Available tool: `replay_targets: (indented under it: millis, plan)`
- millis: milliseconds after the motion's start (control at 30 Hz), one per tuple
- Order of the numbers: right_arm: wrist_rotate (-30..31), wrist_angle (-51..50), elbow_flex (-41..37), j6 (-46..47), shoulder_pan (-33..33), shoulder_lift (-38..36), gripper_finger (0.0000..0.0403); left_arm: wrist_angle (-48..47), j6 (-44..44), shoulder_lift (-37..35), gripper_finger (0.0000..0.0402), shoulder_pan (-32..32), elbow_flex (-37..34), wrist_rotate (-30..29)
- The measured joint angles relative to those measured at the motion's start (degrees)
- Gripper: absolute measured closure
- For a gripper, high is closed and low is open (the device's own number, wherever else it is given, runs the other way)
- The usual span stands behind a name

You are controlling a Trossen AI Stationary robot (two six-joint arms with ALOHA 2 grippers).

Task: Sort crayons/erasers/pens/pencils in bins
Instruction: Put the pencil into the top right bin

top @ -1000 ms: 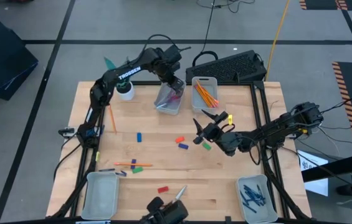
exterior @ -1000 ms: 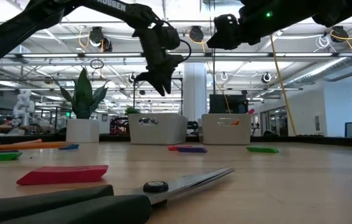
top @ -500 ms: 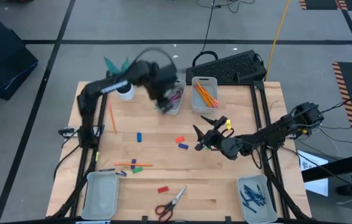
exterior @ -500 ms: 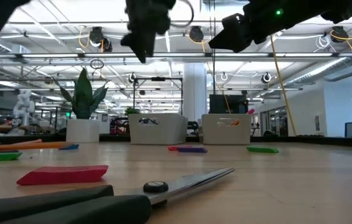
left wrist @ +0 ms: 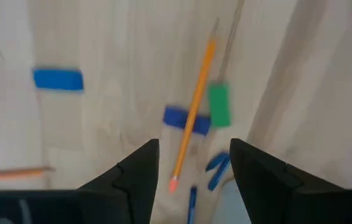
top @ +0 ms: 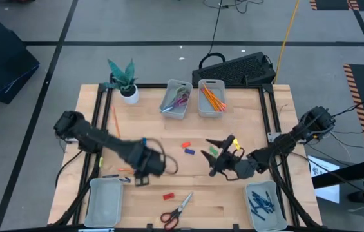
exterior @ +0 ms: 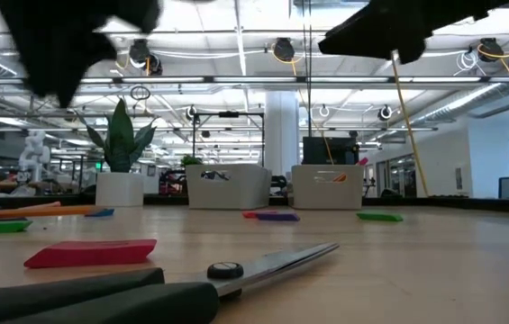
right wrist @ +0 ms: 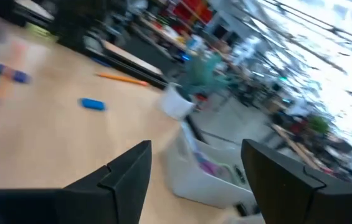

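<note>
My left gripper point(top: 145, 166) point(left wrist: 194, 143) hovers open over the near left of the table. Below it lie an orange pencil point(left wrist: 192, 116), a green eraser point(left wrist: 218, 106), a blue eraser point(left wrist: 185, 120) and dark blue pens point(left wrist: 217, 170). My right gripper point(top: 213, 158) point(right wrist: 197, 144) is open above the table's middle right, next to a green eraser point(top: 212, 151). Two far bins hold scissors and pencils point(top: 212, 96). The near right bin point(top: 262, 202) holds pens. The near left bin point(top: 104, 200) shows nothing in it.
Loose on the wood lie a pencil point(top: 114, 121), a blue eraser point(top: 143, 142), a red eraser point(top: 185, 145), another red eraser point(top: 167, 196) and scissors point(top: 176, 209). A white plant pot point(top: 129, 95) stands at the far left, and a keyboard point(top: 236, 67) lies beyond the far edge.
My left gripper has swung fast from above the far bin with scissors down toward the table's near left, and now hangs over the pencil there. My right gripper has drifted a little toward the near edge.
</note>
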Motion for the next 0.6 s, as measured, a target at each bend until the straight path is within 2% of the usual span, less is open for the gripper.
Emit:
replay_targets:
  millis: [167, 267, 400, 600]
  plan:
    - [-7.8, -0.1, 0.0, 3.7, 0.2, 0.0, 0.0163, 10.7, -2.0, 0.0, 0.0201, -2.3, -12.2, 0.9]
    - [-9.0, -0.1, 0.0, 4.5, -0.4, 0.0, 0.0163, 16.1, -2.0, -0.1, 0.0202, -1.0, -17.3, 2.0]
    - [-9.0, -0.1, 0.0, 5.1, -0.9, 0.0, 0.0163, 14.4, -2.0, -0.1, 0.0202, 0.4, -20.2, 2.2]
    - [-9.1, -0.1, 0.0, 6.7, -1.4, 0.0, 0.0163, 14.8, 0.0, -0.1, 0.0202, -1.0, -23.6, 7.6]
